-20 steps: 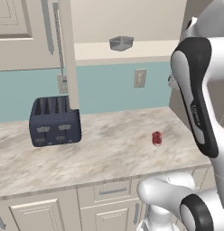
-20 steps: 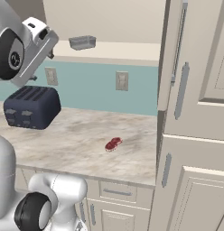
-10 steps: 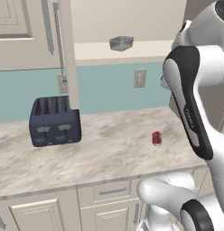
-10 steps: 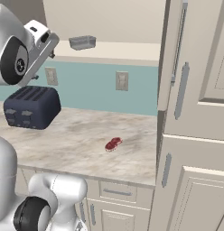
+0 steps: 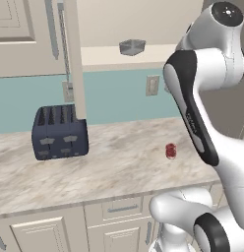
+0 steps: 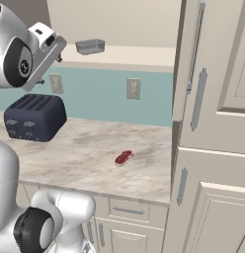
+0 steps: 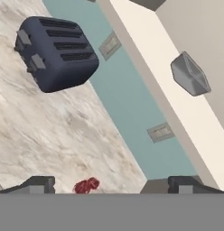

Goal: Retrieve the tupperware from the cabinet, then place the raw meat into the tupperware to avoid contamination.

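beige doors of the cabinet (image 5: pixel 75 59) are seen swung open above the counter, one door edge-on in the left base view with its long grey bar handle (image 5: pixel 51 29). on the plain beige shelf (image 5: pixel 143 55) inside, the tupperware (image 5: pixel 132 47) is seen resting, a small grey translucent tub, well above the counter and apart from everything else. the same tub is shown in the right base view (image 6: pixel 90 46) and, tilted by the camera's roll, in the hand view (image 7: pixel 190 74).

marbled counter (image 5: pixel 119 167) is spread below a pale teal backsplash (image 5: pixel 114 96) fitted with wall outlets (image 5: pixel 152 85). the raw meat (image 5: pixel 170 151) is seen lying on the counter toward its right side, a small red chunk, well apart from the dark blue toaster (image 5: pixel 60 132) that is set at the left near the wall.

the gripper (image 7: pixel 111 184) is held up in the air with nothing between its jaws; the two dark fingertips (image 7: pixel 35 184) are spread wide apart. in the hand view the meat (image 7: pixel 86 185) is framed low between the tips, far below on the counter, untouched.
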